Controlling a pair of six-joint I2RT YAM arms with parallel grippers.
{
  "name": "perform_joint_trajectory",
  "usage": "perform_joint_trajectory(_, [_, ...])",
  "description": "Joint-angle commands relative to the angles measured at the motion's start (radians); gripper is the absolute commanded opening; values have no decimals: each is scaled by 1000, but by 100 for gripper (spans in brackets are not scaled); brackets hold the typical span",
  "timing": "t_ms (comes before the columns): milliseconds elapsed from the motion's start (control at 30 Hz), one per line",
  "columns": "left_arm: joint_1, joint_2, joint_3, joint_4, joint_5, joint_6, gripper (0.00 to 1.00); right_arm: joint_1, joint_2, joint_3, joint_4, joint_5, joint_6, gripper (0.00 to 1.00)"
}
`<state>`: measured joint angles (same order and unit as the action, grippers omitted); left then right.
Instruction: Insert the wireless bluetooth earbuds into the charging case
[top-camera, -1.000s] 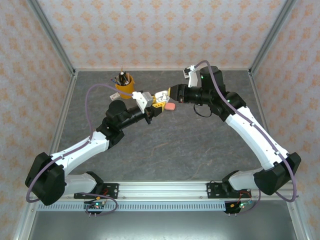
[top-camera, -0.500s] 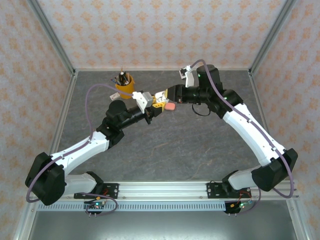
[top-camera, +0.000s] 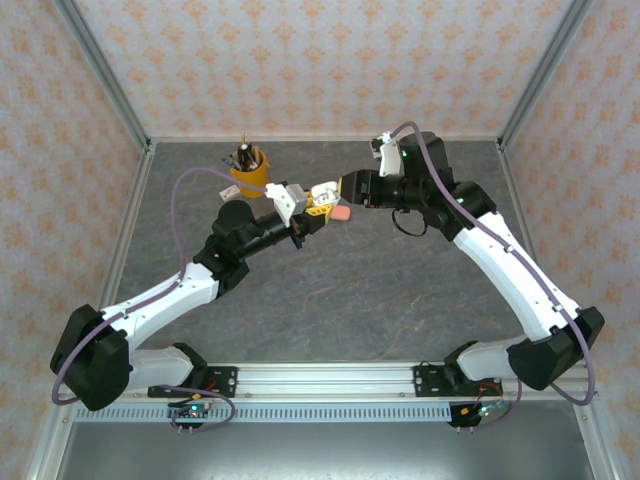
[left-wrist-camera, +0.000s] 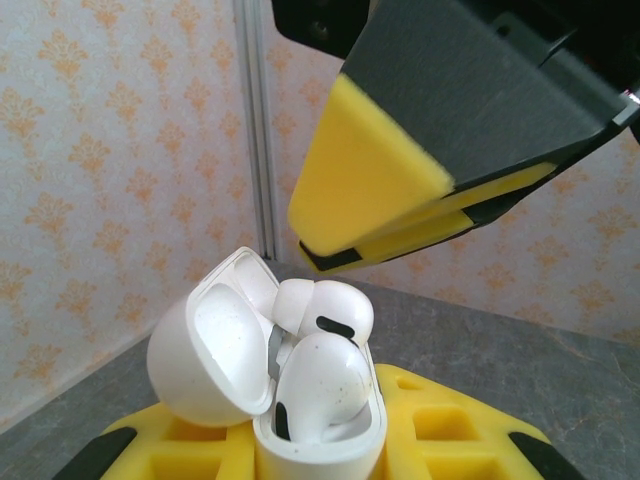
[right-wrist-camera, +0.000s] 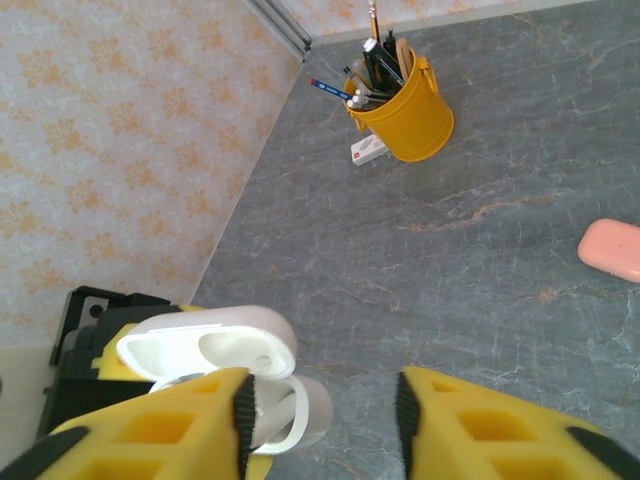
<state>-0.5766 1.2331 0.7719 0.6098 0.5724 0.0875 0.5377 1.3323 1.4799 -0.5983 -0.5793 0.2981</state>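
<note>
My left gripper (top-camera: 316, 203) (left-wrist-camera: 320, 455) is shut on the base of a white charging case (left-wrist-camera: 322, 432) (top-camera: 323, 191), held above the table with its lid (left-wrist-camera: 208, 352) (right-wrist-camera: 205, 345) open. Two white earbuds sit in it: one (left-wrist-camera: 322, 385) seated in front, the other (left-wrist-camera: 328, 308) standing higher behind. My right gripper (top-camera: 346, 187) (right-wrist-camera: 320, 420) is open, its yellow fingers (left-wrist-camera: 370, 185) just above and behind the case, with nothing between them. The salmon-pink earbuds are out of view.
A closed salmon-pink case (top-camera: 341, 213) (right-wrist-camera: 612, 248) lies on the grey table just below the two grippers. A yellow cup of pens (top-camera: 249, 175) (right-wrist-camera: 405, 108) stands at the back left, a small white box (right-wrist-camera: 368, 150) beside it.
The right wrist swung slightly left, then back right by a small amount. The left arm and the white case have stayed still.
</note>
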Motion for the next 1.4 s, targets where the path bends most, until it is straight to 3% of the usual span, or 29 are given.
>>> perform_joint_trajectory(0, [-6, -12, 33, 28, 11, 17, 0, 2, -33, 23, 14, 1, 7, 50])
perform_joint_trajectory(200, [-7, -8, 32, 28, 6, 20, 0, 39, -38, 36, 19, -4, -5, 63])
perform_joint_trajectory(400, [-6, -8, 36, 28, 4, 21, 0, 78, -12, 54, -7, 24, -32, 69])
perform_joint_trajectory(1367, [-6, -16, 32, 30, 1, 23, 0, 71, -15, 35, -92, 165, -86, 60])
